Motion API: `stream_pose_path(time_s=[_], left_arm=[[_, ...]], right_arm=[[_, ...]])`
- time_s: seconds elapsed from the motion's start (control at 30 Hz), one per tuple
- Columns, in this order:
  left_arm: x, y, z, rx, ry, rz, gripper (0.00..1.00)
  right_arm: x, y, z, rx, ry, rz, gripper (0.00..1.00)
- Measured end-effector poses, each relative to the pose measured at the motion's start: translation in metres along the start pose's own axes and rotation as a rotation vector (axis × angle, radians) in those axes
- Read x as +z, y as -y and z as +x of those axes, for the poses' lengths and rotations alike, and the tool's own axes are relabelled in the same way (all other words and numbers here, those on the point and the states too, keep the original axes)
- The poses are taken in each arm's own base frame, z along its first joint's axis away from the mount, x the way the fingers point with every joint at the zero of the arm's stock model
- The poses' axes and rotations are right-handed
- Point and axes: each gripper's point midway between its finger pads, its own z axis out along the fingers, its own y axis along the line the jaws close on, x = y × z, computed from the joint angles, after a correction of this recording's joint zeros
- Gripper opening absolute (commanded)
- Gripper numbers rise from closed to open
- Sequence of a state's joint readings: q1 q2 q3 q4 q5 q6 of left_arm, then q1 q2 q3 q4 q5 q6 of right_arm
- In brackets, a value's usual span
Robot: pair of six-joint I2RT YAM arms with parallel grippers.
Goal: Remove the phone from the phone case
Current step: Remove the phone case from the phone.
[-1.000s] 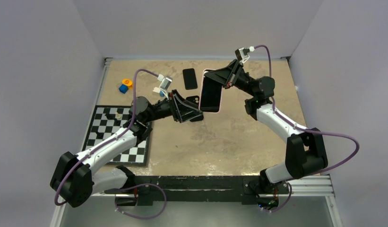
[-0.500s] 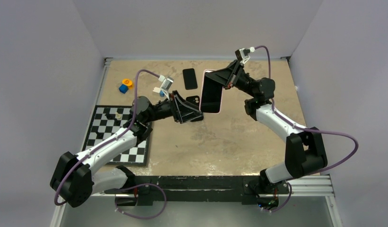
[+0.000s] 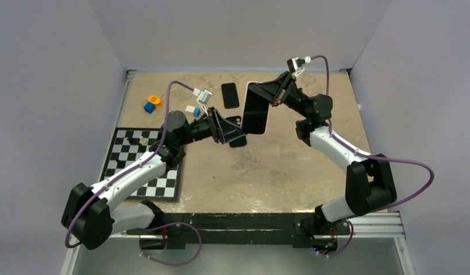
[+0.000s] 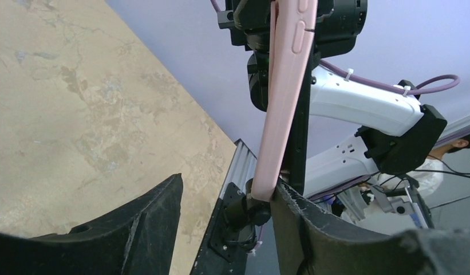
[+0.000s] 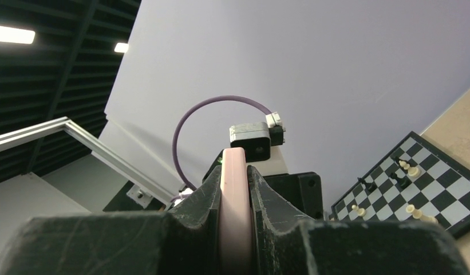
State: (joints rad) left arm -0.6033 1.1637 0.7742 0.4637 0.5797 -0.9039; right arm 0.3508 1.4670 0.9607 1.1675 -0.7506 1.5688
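Phone case (image 4: 284, 97), pink, is clenched edge-on between the right gripper (image 5: 236, 172) fingers and held in the air off the desk (image 3: 278, 172). The phone (image 3: 254, 114) sits inside the case, dark screen showing. The left gripper (image 4: 226, 183) is released, fingers spread either side of the case's lower end. The case is close to one finger, contact unclear.

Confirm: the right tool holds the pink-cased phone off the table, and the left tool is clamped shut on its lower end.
Wrong on the left tool: the left wrist view shows its jaws open around the lower end of the pink-cased phone, not clamped. The right tool does hold it off the table.
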Motion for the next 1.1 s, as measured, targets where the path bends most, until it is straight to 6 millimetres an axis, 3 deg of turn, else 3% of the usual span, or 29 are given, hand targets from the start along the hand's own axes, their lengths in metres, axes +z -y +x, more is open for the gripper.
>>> stream_pose_path(time_s=[0.23,0.3,0.37,0.53,0.7,0.93,1.1], left_arm=[[0.013,-0.001,-0.003,-0.038,0.012,0.058,0.43],[0.015,-0.001,-0.005,-0.039,0.023,0.069,0.26],[0.015,-0.001,-0.006,-0.032,0.038,0.079,0.02],[0.010,-0.010,-0.015,0.048,0.125,0.005,0.00],[-0.001,-0.025,-0.027,0.192,0.251,-0.138,0.00],[-0.011,-0.024,-0.047,0.298,0.367,-0.191,0.00],[-0.016,-0.025,-0.049,0.310,0.396,-0.201,0.00]], right_arm=[[0.004,0.005,-0.002,0.008,0.014,-0.003,0.00],[0.005,0.009,-0.004,0.018,0.022,0.000,0.00],[0.006,0.012,-0.004,0.022,0.027,0.004,0.00],[0.012,0.020,-0.006,0.030,0.051,0.002,0.00],[0.019,0.016,-0.005,0.039,0.090,-0.061,0.00],[0.025,0.008,-0.014,0.100,0.179,-0.107,0.00],[0.024,0.015,-0.016,0.162,0.233,-0.097,0.00]])
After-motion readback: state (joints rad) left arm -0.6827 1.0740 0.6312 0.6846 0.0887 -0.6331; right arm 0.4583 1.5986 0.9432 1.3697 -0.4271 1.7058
